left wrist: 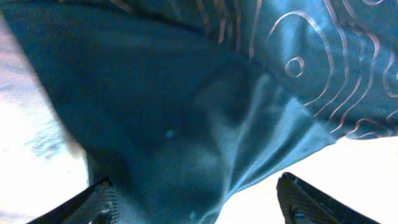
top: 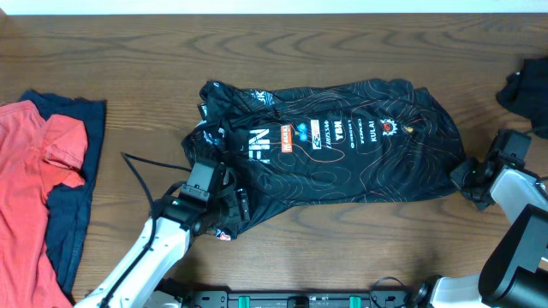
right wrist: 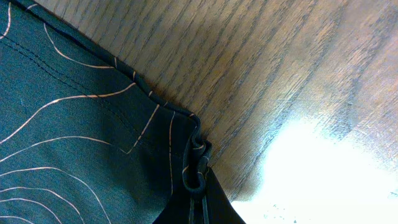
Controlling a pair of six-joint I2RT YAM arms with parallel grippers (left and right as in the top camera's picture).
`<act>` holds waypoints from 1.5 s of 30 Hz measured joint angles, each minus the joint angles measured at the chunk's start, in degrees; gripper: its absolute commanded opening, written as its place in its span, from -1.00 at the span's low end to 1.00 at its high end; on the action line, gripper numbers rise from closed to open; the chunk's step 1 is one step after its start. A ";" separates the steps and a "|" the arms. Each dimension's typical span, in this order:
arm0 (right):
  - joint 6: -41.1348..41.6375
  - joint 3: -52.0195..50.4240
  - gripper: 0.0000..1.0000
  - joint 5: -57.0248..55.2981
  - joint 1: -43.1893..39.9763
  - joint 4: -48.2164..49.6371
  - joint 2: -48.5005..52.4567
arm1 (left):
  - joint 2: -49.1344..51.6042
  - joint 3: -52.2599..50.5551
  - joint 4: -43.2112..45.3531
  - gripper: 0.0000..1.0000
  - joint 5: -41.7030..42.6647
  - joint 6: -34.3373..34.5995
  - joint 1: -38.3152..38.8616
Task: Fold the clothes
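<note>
The thin black contour-lined sports jersey should handle as light, limp and slippery; hems and corners suit gripping. The right pincer apparently pinches a hem corner; the left pincer stands wide.

White arms, blk wrists, blk cable by left.

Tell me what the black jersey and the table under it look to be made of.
Black jersey: thin synthetic knit, probably polyester, with a slight sheen. It drapes in soft folds, carries printed contour lines, and shows a stitched hem in the right wrist view.
Table: wood or wood-look laminate, the look leaves open which. Brown grain streaks run across it, and the smooth satin surface throws back a bright glare.
</note>
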State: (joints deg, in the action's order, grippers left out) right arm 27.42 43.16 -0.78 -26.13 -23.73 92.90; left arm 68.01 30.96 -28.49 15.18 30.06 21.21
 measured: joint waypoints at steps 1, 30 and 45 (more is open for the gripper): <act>0.00 0.02 -0.97 0.00 0.00 -0.02 0.00 | 0.83 0.00 0.66 0.43 0.48 0.31 0.00; 0.02 1.99 -0.97 3.45 2.01 -8.37 -4.20 | -1.09 9.77 5.18 -0.88 3.45 1.90 0.00; 0.63 3.19 -0.97 2.23 2.01 -11.15 -12.28 | -9.05 11.47 -1.40 -0.88 -3.69 1.86 0.00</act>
State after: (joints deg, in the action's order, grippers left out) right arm 28.05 46.35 1.45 -24.12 -34.87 80.62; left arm 58.96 42.44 -29.89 11.49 31.92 21.21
